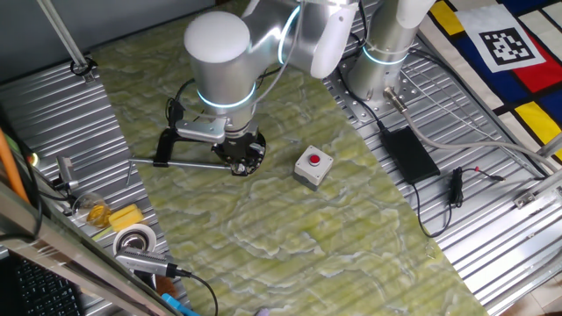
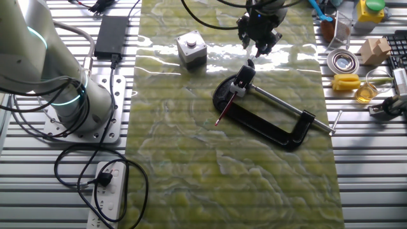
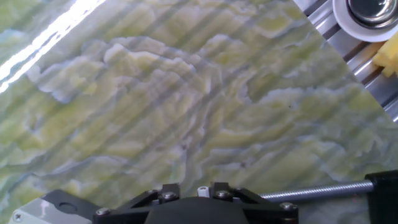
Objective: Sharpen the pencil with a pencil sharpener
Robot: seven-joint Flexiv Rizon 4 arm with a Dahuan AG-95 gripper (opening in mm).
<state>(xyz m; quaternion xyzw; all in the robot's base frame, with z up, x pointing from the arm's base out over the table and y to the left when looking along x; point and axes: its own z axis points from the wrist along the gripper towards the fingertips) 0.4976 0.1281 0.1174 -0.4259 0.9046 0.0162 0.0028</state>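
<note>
Surface: a green-and-yellow marbled mat [image 2: 191, 165] lying on a ribbed metal bench; a glare band crosses its far end in the other fixed view.
Near ground: a white power strip [image 2: 108, 191] with a black cable on the bare ribs, beside the silver arm base [image 2: 82, 108].
Clamp: a black G-shaped clamp frame [image 2: 280, 130] lies flat mid-mat, its silver screw rod [image 2: 280, 102] running toward the mat's right edge.
Pencil: the thin dark red pencil [image 2: 224, 109] slants on the mat, its upper end at the clamp jaw by the sharpener.
Sharpener: the small glossy black pencil sharpener [image 2: 244, 77] with a pale spot sits in the clamp's jaw.
Fingers: the black two-finger gripper [image 2: 257, 44] hangs just above the sharpener; its fingers are partly spread.
Button box: a grey box with a red button [image 2: 191, 48] stands well apart to the left, toward the far end.
Edges: tape roll [image 2: 343, 62], yellow block [image 2: 346, 81] and wooden block [image 2: 375, 49] crowd the right rail; a black power brick [image 2: 109, 33] lies at the far left.
Open room: the wide near half of the mat.
</note>
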